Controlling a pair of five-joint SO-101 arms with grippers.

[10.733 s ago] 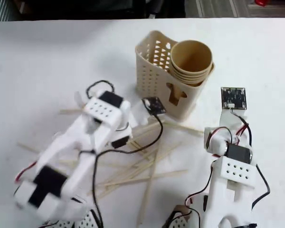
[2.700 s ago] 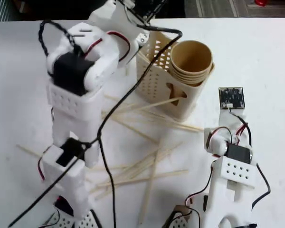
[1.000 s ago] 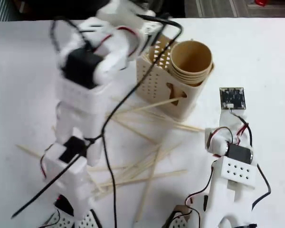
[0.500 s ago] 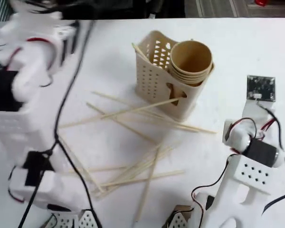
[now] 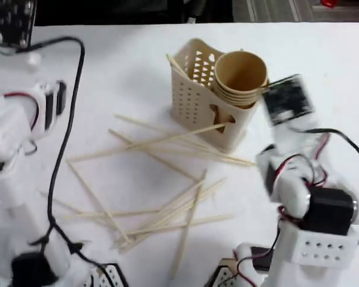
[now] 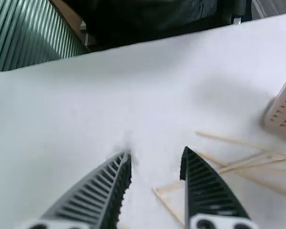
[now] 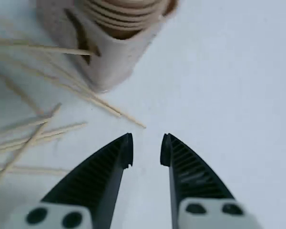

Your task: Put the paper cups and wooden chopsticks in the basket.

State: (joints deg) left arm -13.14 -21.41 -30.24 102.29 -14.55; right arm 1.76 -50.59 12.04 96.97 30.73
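Wooden chopsticks (image 5: pixel 173 206): scattered on table (image 5: pixel 119 66) near basket (image 5: pixel 194 101); one inside, beside stacked paper cups (image 5: pixel 242 75). Left gripper (image 6: pixel 155 160) had withdrawn leftward, spread, empty. Right gripper (image 7: pixel 146 149) had advanced towards basket, slightly parted.

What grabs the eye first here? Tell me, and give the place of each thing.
A cream basket stands toward the back of the white table, with a stack of paper cups nested in its right side. In front of it, loose wooden chopsticks lie scattered and crossed over the table. The left gripper and the right gripper both hang open and empty above the table.
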